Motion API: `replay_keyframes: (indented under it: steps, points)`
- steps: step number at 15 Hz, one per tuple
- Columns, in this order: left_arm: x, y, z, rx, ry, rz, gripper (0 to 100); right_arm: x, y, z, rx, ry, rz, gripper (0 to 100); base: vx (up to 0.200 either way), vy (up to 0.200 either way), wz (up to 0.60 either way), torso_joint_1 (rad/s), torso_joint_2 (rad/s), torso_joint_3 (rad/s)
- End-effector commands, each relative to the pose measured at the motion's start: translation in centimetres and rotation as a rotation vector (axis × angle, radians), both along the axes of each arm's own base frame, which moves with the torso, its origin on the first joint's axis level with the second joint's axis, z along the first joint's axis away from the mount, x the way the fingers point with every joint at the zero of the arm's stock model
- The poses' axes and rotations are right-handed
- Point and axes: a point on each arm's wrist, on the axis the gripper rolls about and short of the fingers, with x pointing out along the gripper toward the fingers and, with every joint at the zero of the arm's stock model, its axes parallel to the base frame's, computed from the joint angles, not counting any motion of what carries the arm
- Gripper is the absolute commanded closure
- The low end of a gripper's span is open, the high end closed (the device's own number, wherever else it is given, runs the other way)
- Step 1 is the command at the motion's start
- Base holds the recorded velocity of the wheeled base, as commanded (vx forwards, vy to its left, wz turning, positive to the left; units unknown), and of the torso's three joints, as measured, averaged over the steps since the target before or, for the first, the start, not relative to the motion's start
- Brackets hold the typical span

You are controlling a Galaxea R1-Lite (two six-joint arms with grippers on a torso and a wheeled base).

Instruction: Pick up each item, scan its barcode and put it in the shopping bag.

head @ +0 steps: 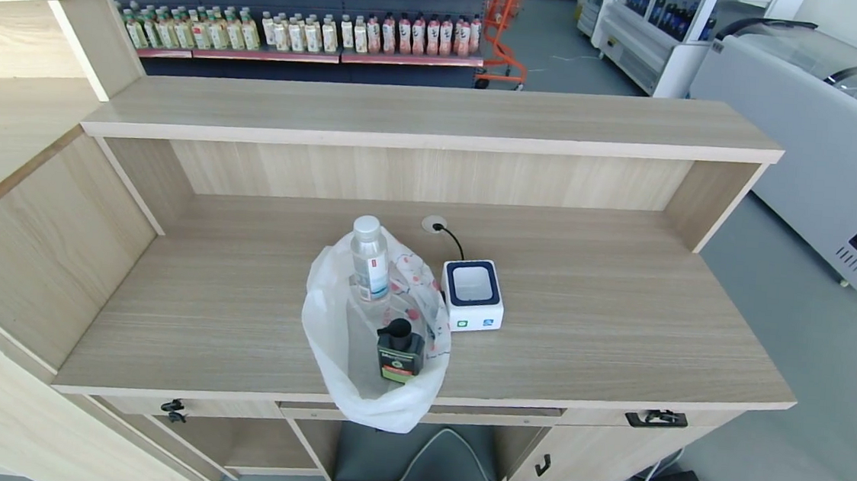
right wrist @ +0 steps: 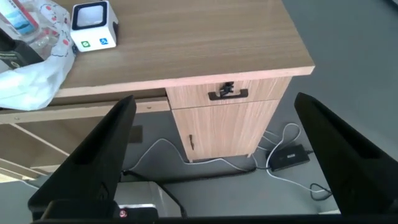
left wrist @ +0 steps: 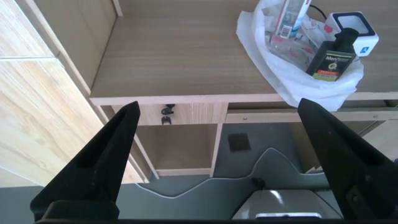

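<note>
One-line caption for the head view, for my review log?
A clear bottle and a dark bottle sit in the white shopping bag beside the barcode scanner on the wooden counter.

clear bottle (head: 369, 263) plain to us inside the shopping bag (head: 322, 324), dark bottle (head: 399, 354) label too small to read

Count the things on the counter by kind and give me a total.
Bag: 1
Bottles: 2, a clear bottle and a dark bottle
Scanner: 1
Total: 4
</note>
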Motion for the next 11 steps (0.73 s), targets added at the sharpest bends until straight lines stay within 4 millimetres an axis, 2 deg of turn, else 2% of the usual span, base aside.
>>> replay_keyframes:
  steps: [1, 11]
  points:
    - [0.0, 0.0, 0.0, 0.0, 0.0, 0.0, 0, -0.04, 0.0, -0.02, -0.001, -0.005, 0.002, 0, 0.0, 0.0, 0.0, 0.0, 0.0, 0.0]
    - [0.0, 0.0, 0.0, 0.0, 0.0, 0.0, 0, -0.04, 0.0, -0.02, -0.001, -0.005, 0.002, 0, 0.0, 0.0, 0.0, 0.0, 0.0, 0.0]
